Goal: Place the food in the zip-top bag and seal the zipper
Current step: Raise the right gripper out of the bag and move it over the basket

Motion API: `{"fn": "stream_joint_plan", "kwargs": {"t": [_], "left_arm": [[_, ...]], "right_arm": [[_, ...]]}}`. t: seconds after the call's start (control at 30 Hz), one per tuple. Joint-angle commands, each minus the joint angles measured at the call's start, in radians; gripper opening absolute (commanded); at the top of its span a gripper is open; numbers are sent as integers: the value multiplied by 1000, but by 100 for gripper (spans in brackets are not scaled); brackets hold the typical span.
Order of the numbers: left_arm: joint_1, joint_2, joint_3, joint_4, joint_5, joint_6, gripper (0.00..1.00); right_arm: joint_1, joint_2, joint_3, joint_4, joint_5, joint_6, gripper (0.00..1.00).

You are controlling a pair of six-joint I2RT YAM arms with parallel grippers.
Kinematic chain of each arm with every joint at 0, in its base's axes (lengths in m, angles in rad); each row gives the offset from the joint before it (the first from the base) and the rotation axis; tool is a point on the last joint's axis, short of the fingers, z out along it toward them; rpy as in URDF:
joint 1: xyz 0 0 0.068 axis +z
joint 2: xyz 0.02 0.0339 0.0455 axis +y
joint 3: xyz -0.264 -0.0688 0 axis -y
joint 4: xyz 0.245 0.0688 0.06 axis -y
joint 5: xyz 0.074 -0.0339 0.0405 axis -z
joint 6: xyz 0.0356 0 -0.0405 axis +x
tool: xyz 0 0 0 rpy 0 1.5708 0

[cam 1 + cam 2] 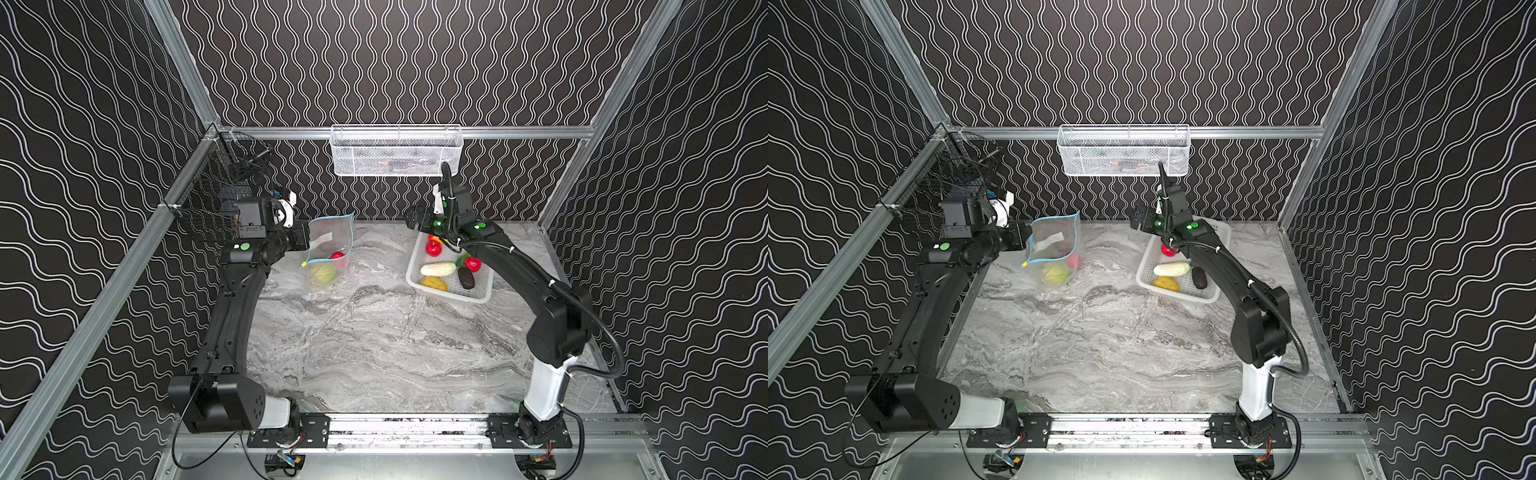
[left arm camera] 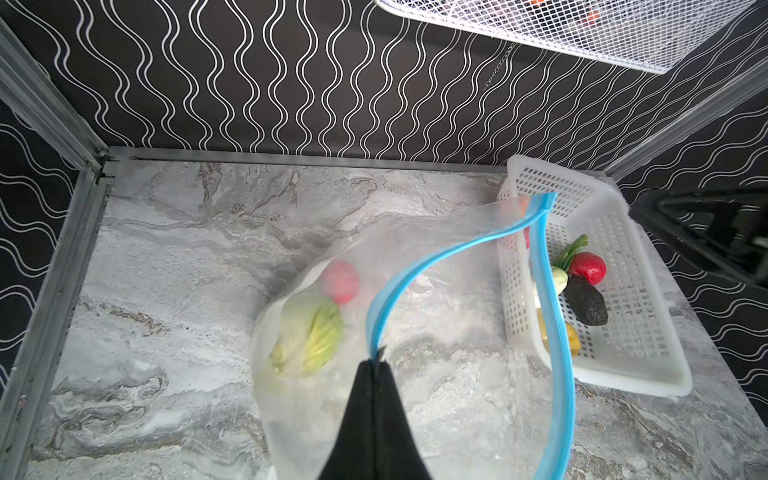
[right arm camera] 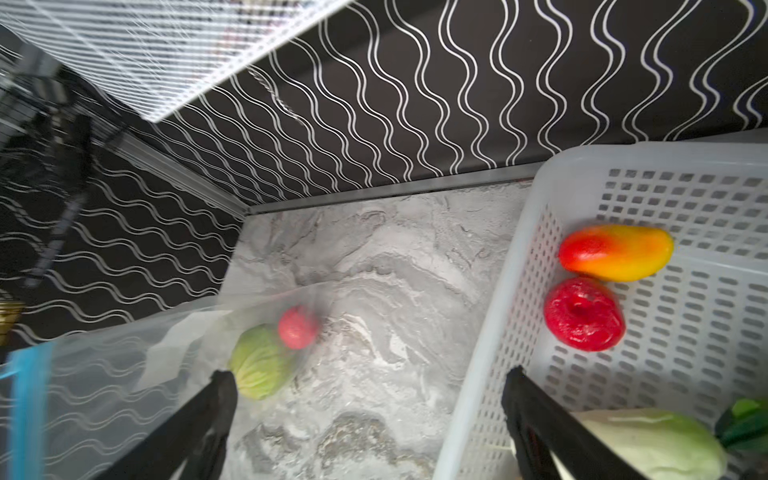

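Two foods (image 2: pixel 316 332) bagged, our left gripper (image 2: pixel 376 361) pinched the zipper (image 2: pixel 559 324), so we wanted the right gripper (image 3: pixel 370 376) (jaws wide, empty) centred over the basket's (image 3: pixel 623 156) red fruit (image 3: pixel 584 313).

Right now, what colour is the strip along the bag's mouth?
The zipper strip is light blue; the left wrist view shows it best.

Left hand (image 2: pixel 376 363) pinched closed, right hand (image 3: pixel 370 374) spread wide apart
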Motion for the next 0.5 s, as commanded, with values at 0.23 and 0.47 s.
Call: {"fn": "stream_joint_plan", "kwargs": {"t": [0.23, 0.47], "left_arm": [[2, -67, -93, 79, 56, 5, 0], [5, -58, -77, 71, 91, 19, 0]], "right_arm": [[-71, 81, 75, -122, 63, -4, 99], [-102, 105, 44, -146, 87, -51, 99]]}}
